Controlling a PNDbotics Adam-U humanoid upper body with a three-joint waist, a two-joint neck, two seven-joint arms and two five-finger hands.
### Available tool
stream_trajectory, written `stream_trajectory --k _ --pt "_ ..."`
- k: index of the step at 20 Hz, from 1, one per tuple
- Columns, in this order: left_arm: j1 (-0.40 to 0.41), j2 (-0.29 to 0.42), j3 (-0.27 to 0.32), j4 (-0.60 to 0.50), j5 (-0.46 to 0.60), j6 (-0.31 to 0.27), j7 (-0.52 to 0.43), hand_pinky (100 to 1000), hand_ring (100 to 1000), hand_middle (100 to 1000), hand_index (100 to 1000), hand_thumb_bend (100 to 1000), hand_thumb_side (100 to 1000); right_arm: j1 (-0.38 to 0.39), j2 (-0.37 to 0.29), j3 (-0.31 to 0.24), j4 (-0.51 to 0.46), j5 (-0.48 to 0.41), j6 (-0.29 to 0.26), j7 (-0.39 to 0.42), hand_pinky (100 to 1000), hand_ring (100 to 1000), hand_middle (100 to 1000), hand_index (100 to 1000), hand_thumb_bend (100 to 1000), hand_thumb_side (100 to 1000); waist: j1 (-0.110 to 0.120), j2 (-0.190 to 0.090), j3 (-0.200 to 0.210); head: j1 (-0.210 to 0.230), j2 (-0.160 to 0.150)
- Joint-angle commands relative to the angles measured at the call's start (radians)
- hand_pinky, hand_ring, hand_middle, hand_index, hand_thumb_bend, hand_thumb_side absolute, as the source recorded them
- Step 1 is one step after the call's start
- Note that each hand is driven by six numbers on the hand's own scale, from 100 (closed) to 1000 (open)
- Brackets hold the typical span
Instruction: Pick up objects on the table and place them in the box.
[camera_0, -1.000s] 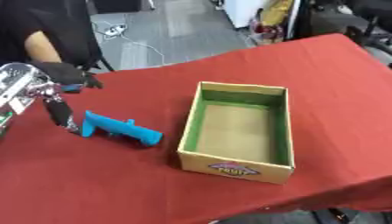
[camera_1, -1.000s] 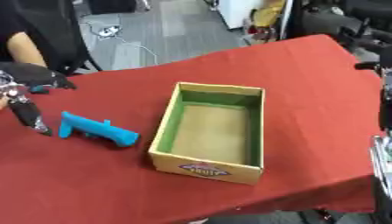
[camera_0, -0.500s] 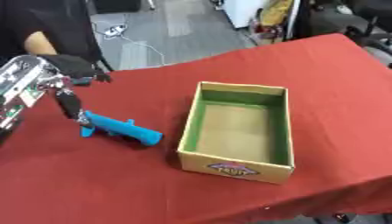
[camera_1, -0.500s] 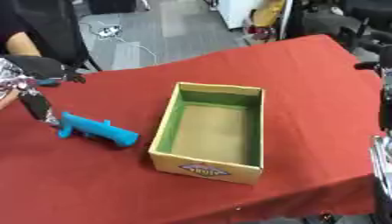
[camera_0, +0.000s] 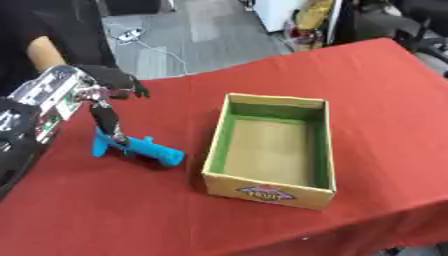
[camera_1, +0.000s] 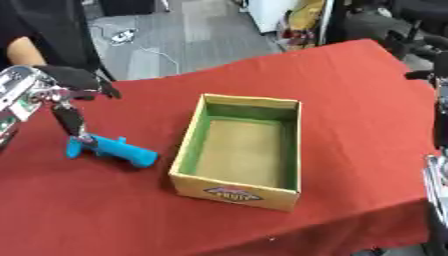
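**Q:** ok so where's everything sitting relative to the box (camera_0: 271, 150)?

**A:** The box is open-topped cardboard with a green inside, sitting on the red table (camera_0: 367, 90), nothing visible in it. The blue tool-looking thing (camera_0: 136, 149) lies flat on the cloth just left of the box, not touching it; its long end points toward the box and a short stub sticks out at the far-from-box end.

**Q:** and the hands?

**A:** The left hand (camera_0: 98, 95) comes in from the left, further from the box than the blue thing. One finger (camera_0: 107, 120) is stretched straight down onto the stub end, right at it or touching, can't say which. The others look spread apart, nothing clamped. The right hand (camera_1: 435, 172) only shows as a dark sliver at the edge, right of the box in the right eye view; can't tell its state.
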Motion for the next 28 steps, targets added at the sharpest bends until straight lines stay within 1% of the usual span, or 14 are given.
stream_trajectory --k 1,8,22,26,28 --pt "-0.027 0.006 -0.003 0.011 0.001 -0.009 -0.002 983 874 830 951 830 297 -0.019 -0.01 -0.002 -0.015 -0.004 -0.001 0.001 601 802 830 986 457 971 -0.003 -0.007 -0.001 0.0 -0.001" --pt "-0.023 -0.006 -0.025 0.049 0.013 -0.023 -0.019 981 863 812 936 818 281 -0.021 -0.01 -0.002 -0.017 -0.004 -0.001 0.001 601 802 830 986 457 971 -0.002 -0.005 -0.004 0.001 -0.001" --pt "0.001 -0.023 -0.044 0.108 0.042 -0.034 -0.027 969 846 788 912 823 264 -0.025 -0.008 -0.001 -0.02 -0.004 0.0 0.002 601 802 830 986 456 972 0.0 -0.002 -0.007 -0.002 -0.001" --pt "0.006 -0.03 -0.046 0.114 0.046 -0.035 -0.024 964 839 778 867 814 264 -0.026 -0.007 0.0 -0.02 -0.004 0.0 0.002 601 802 829 986 456 973 0.001 -0.001 -0.009 0.0 -0.001" --pt "0.01 -0.035 -0.047 0.118 0.048 -0.035 -0.021 961 836 773 862 812 263 -0.027 -0.006 0.0 -0.021 -0.004 0.0 0.002 601 802 829 986 456 972 0.001 0.0 -0.01 -0.001 -0.001"
